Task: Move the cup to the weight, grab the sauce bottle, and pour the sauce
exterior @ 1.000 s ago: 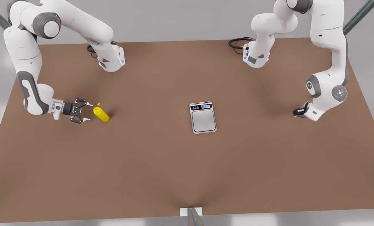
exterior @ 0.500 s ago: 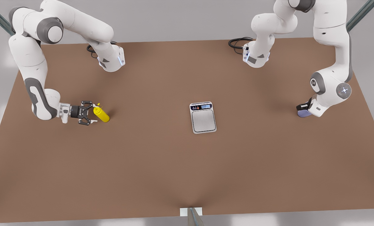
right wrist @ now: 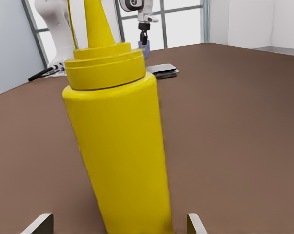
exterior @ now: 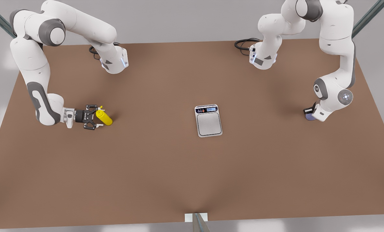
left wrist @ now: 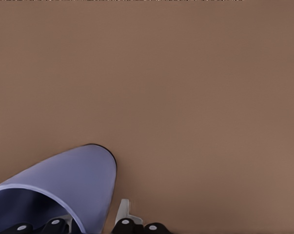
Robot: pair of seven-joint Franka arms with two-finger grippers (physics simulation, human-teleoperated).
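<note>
Since a second ago, moved in: right pincer, spread, fingers either side of the upright sauce bottle at the front view's left. Left pincer lowered around the cup on the tabletop at the front view's right; grip there unclear. Weight at centre, well apart from both.

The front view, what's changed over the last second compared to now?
The right gripper slid toward the sauce bottle until its open fingers came either side of the bottle, not closed yet. The left gripper, at the cup on the front view's right, shifted slightly as its arm re-posed. The bottle, the cup and the weight stayed put.
</note>
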